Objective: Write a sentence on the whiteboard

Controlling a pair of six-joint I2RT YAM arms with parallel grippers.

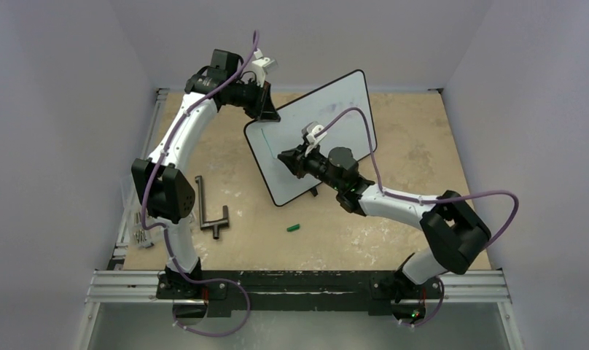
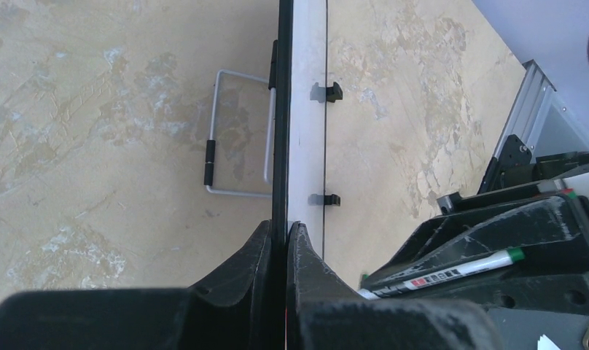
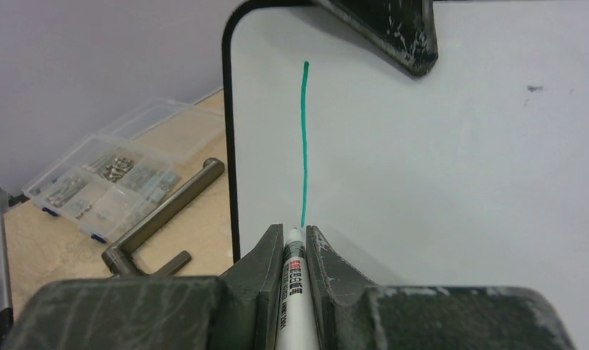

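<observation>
The whiteboard (image 1: pixel 328 120) stands tilted on the table, glossy white with a thin black frame. My left gripper (image 1: pixel 267 109) is shut on its upper left edge; the left wrist view shows the board (image 2: pixel 307 109) edge-on between the fingers (image 2: pixel 286 227). My right gripper (image 3: pixel 293 233) is shut on a white marker (image 3: pixel 291 288), whose tip touches the board (image 3: pixel 459 182). Of the sentence, only one straight green stroke (image 3: pixel 304 146) shows, running from the tip toward the board's top edge. In the top view the right gripper (image 1: pixel 284 162) is at the board's lower left.
A green marker cap (image 1: pixel 293 227) lies on the table in front of the board. A dark metal T-shaped tool (image 1: pixel 208 211) and a clear parts box (image 3: pixel 102 175) lie to the left. Behind the board is its wire stand (image 2: pixel 237 138).
</observation>
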